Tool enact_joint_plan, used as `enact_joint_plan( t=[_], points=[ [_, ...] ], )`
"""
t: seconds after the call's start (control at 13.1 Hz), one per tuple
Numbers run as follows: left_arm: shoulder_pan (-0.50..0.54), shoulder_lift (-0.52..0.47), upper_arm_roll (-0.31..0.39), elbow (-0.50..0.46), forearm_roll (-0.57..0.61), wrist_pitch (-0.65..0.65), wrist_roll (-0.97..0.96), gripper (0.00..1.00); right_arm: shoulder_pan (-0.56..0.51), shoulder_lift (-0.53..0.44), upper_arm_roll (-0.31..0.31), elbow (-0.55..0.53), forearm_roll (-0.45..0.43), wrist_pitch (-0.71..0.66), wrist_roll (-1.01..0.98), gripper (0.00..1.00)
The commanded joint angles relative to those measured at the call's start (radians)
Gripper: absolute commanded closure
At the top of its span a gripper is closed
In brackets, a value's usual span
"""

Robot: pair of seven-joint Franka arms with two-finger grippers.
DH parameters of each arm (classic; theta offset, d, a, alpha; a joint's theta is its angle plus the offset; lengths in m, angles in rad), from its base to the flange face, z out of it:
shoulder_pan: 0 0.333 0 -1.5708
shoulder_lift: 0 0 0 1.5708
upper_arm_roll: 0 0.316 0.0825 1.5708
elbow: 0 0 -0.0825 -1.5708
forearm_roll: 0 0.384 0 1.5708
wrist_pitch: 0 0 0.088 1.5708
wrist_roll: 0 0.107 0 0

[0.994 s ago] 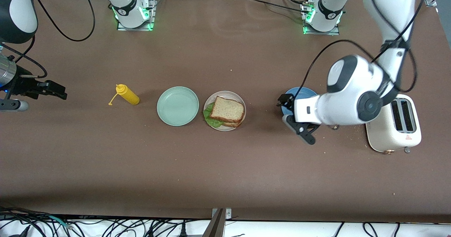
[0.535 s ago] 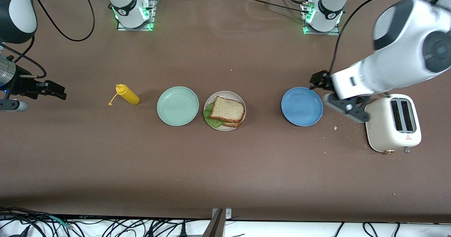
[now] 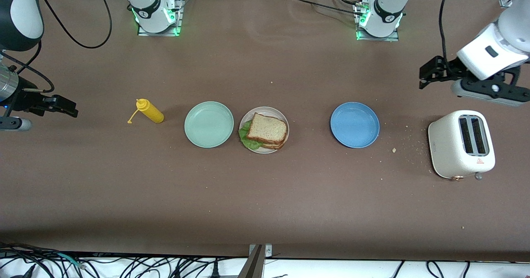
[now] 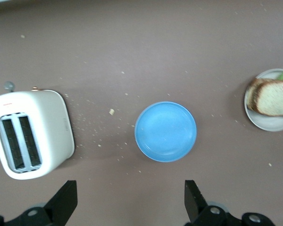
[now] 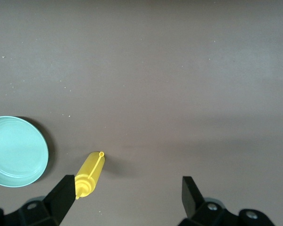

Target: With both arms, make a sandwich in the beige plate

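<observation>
The sandwich (image 3: 267, 130) lies on the beige plate (image 3: 285, 121) at the middle of the table: toasted bread slices with green lettuce showing at the edge. In the left wrist view the sandwich (image 4: 272, 97) and the beige plate (image 4: 269, 125) show at the frame's edge. My left gripper (image 3: 437, 83) hangs open and empty over bare table beside the toaster; the left wrist view shows the left gripper (image 4: 130, 193) with its fingers wide apart. My right gripper (image 3: 51, 116) waits open and empty at the right arm's end; in its wrist view the right gripper (image 5: 127, 188) frames bare table.
A mint-green plate (image 3: 209, 124) sits beside the beige plate toward the right arm's end, with a yellow squeeze bottle (image 3: 150, 111) lying past it. An empty blue plate (image 3: 355, 125) and a white toaster (image 3: 461, 144) stand toward the left arm's end, with crumbs (image 3: 393, 149) between them.
My left arm has swung away from over the blue plate toward its own end of the table, rising, with its gripper still open. The right arm has not moved.
</observation>
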Motion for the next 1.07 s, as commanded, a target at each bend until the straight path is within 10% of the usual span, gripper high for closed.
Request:
enact_joint_plan(
  t=[0.0,0.99],
  points=[
    [-0.012,-0.105,0.014,-0.155,0.031,0.102,-0.02,0.0,-0.003,-0.013,0.002,0.0,-0.002,-0.005,0.016,0.0],
    [-0.01,-0.084,0.01,-0.12,0.024,0.004,-0.106,0.0,0.001,-0.01,0.004,0.012,-0.002,-0.007,0.068,0.0]
  ],
)
